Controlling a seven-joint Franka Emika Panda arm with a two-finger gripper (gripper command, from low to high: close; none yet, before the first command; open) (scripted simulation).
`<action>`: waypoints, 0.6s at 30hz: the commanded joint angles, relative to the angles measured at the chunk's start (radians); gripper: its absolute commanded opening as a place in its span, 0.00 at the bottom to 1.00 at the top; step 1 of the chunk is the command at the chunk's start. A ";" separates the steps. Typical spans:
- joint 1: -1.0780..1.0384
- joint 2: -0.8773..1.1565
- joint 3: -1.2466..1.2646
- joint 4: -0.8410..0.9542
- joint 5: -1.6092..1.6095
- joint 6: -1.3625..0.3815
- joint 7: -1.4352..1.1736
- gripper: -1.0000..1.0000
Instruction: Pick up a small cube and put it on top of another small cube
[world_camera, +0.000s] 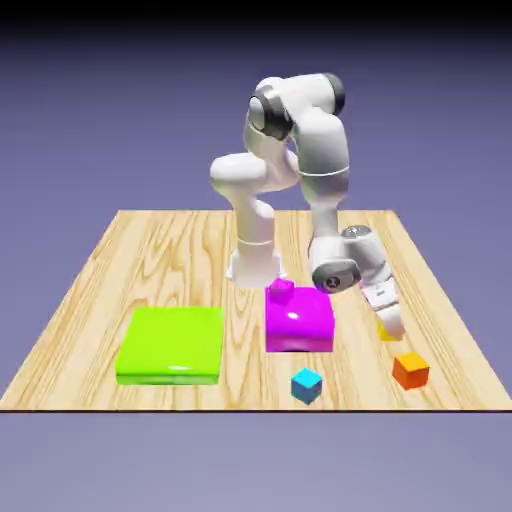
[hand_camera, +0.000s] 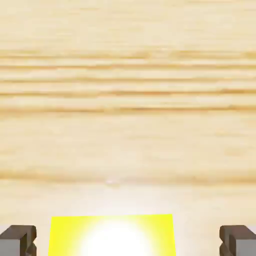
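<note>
The table (world_camera: 80, 330) carries everything. The gripper (hand_camera: 128, 241) stands wide open, holding nothing, its fingertips to either side of the yellow cube (hand_camera: 112, 237) and apart from it. In the exterior view the hand mostly hides this cube, just behind the orange cube (world_camera: 410, 371); the hand view shows its bright yellow top, glare-whitened, one edge running nearly straight across, with no clear long axis.
</note>
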 joint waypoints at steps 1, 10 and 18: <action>0.029 0.006 -0.034 0.010 -0.044 0.010 0.041 0.50; -0.143 -0.030 0.168 -0.050 0.213 -0.047 -0.202 0.00; -0.376 -0.078 0.442 -0.132 0.561 -0.123 -0.531 0.00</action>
